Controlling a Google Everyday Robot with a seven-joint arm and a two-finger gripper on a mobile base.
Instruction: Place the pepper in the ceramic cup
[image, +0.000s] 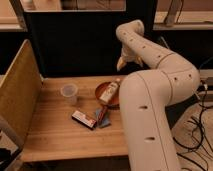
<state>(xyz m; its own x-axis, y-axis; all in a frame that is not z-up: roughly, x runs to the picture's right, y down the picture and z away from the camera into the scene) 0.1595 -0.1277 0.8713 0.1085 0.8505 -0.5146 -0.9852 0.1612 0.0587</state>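
Gripper (121, 64) above bowl (97, 92), ceramic cup (69, 93) upright

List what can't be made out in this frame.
Pepper: none recognisable in the camera view; possibly behind the arm.
Bowl: right side hidden by the arm.
Gripper, above the bowl's far side: partly hidden by the wrist.
Packet label near the cup: too small to read.

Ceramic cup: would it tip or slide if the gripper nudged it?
The ceramic cup stands upright on the smooth table, so it probably slides; its wider rim suggests it might tip. The gripper hovers above and behind the bowl.
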